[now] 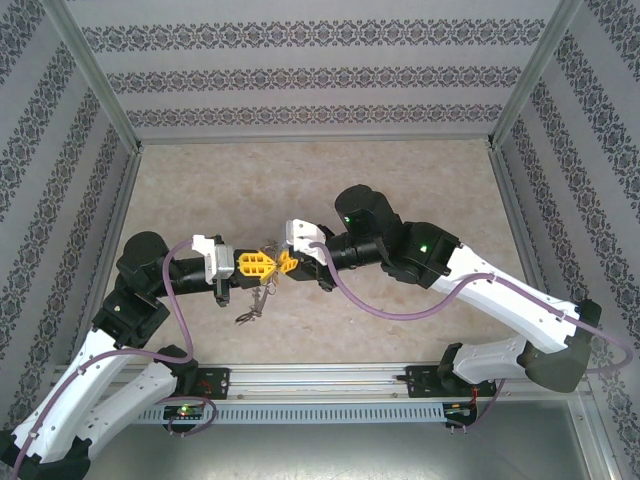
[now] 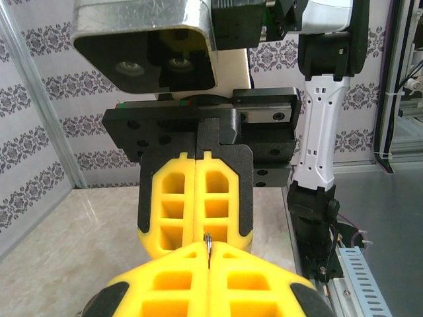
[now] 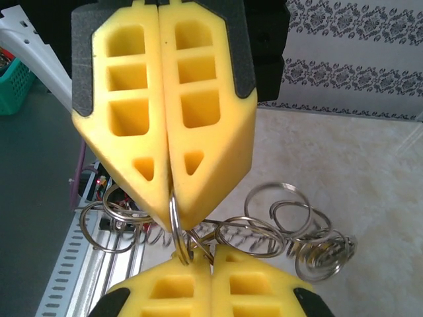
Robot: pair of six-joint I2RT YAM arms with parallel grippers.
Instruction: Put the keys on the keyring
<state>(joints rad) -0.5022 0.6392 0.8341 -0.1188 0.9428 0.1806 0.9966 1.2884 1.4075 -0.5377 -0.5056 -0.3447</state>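
Note:
My two grippers meet tip to tip above the middle of the table. The left gripper (image 1: 270, 264) (image 2: 209, 249) is shut on a thin grey metal ring (image 2: 207, 243), the keyring (image 3: 174, 218). The right gripper (image 1: 283, 263) (image 3: 211, 256) is shut too, with the keyring's wire running into the seam of its yellow fingers (image 3: 172, 284). In the right wrist view the left gripper (image 3: 169, 212) hangs from above, pinching the ring's upper part. Several smaller metal loops (image 3: 264, 232) dangle from it, and they hang below the grippers as a cluster (image 1: 250, 310). The keys with coloured heads are out of view.
The beige marble-look tabletop (image 1: 400, 190) lies inside patterned walls. A metal rail (image 1: 320, 382) with the arm bases runs along the near edge. In the left wrist view the right arm's white link (image 2: 322, 119) stands close behind the grippers.

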